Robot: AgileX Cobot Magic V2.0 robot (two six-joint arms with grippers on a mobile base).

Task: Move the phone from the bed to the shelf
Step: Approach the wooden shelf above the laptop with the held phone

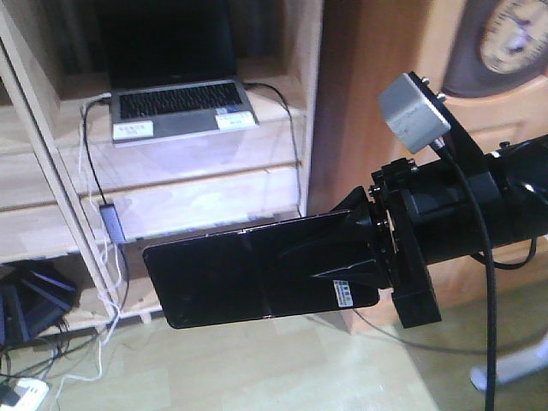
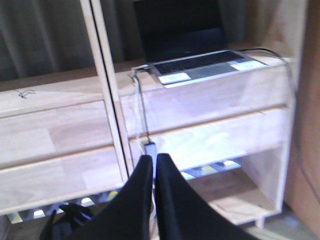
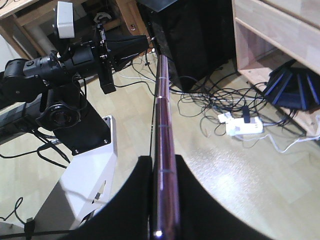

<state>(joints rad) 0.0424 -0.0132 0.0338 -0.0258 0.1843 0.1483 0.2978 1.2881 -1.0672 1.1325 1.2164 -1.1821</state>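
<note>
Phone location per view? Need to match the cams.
Exterior front: phone lower centre, broad face to camera.
Left wrist: not in view.
Right wrist: phone edge-on, running up the centre from the bottom edge.
Shared landmark: the shelf, in all three.

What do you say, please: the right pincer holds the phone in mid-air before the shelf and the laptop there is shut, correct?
Not quite: the laptop is open, its screen raised behind the keyboard, as the exterior front-facing view shows. The right pincer does hold the phone before the shelf.
</note>
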